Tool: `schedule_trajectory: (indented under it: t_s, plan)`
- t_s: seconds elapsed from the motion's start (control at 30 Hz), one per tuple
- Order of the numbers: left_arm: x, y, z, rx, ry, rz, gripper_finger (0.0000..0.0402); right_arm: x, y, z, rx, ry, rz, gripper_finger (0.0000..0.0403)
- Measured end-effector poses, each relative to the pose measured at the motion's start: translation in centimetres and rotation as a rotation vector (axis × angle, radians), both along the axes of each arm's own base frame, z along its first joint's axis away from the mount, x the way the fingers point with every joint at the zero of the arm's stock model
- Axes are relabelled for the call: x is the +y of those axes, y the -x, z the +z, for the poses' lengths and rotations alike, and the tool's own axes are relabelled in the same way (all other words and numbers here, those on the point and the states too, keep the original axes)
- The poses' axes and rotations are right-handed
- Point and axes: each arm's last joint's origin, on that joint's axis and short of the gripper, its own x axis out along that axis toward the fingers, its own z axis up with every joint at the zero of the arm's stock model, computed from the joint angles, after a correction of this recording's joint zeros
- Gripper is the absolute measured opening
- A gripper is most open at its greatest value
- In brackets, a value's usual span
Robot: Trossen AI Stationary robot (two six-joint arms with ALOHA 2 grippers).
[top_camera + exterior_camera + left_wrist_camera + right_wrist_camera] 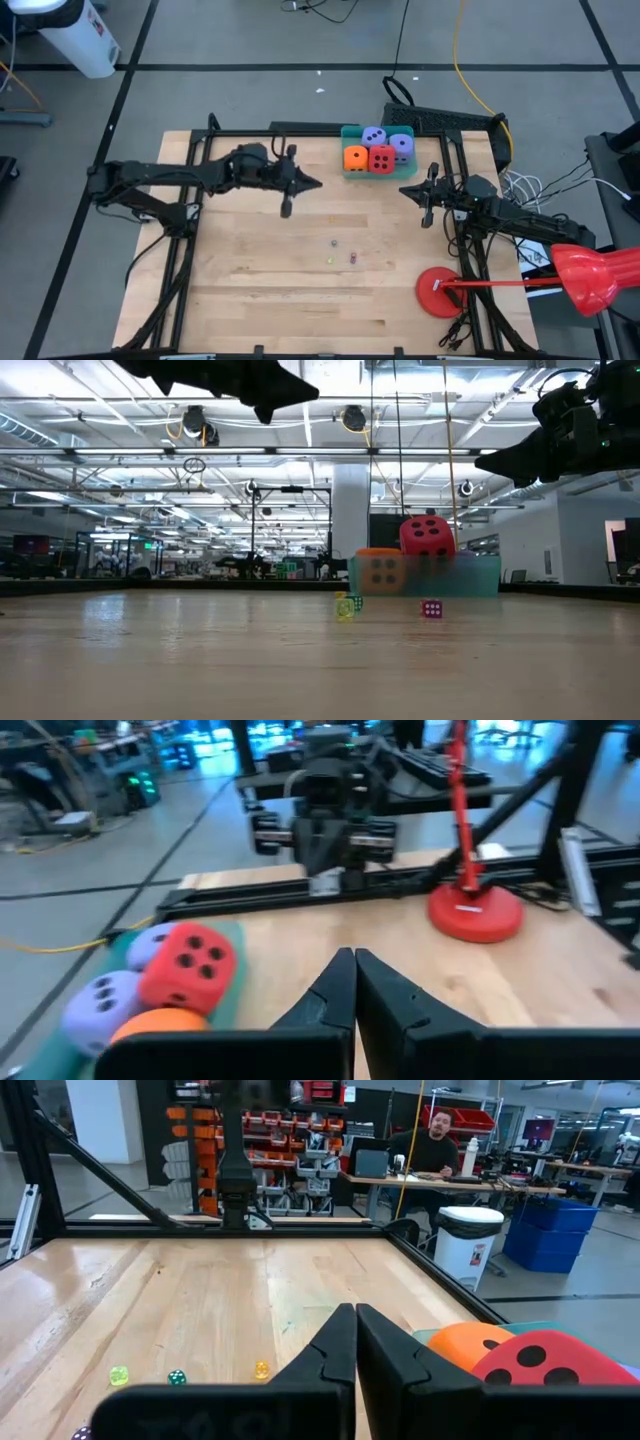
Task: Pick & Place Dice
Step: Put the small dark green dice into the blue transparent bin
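i find no readable text, label, brand or sign in any view. the only countable marks are dark pips on my dice: the red die [190, 966] shows a face of four in my left wrist view, and the lavender die [104, 1005] beside it shows three. pips on the other dice are too blurred to count.

Four soft dice sat bunched in a green tray [348, 170] at the table's far edge: the orange die [355, 157] beside the red die [381, 159], pips up, and two lavender dice [374, 136] [401, 146] just behind them, all touching.
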Motion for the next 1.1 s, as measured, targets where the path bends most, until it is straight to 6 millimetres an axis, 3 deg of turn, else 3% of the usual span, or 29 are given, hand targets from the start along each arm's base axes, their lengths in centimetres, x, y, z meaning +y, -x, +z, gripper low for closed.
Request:
schedule_trajectory:
  t_s: [0.13,0.4,0.53,0.83,1.1]
  plan:
    - [1.4,0.5,0.3,-0.014,0.029,0.034,0.0003,0.0,0.0,0.0,0.000,0.000,0.000,0.0004]
    - [4.7,1.3,2.3,-0.206,0.022,0.118,0.0004,0.0,0.0,0.0,0.000,0.000,0.000,0.0004]
    - [5.9,1.7,1.8,-0.172,0.083,0.133,0.0003,0.0,0.0,0.0,0.000,0.000,0.000,0.0004]
    - [4.9,1.2,1.5,-0.143,0.109,0.110,0.0003,0.0,0.0,0.0,0.000,0.000,0.000,0.0004]
    - [1.9,-0.4,0.1,-0.073,0.097,0.001,0.0002,0.0,0.0,0.0,0.000,0.000,0.000,0.0004]
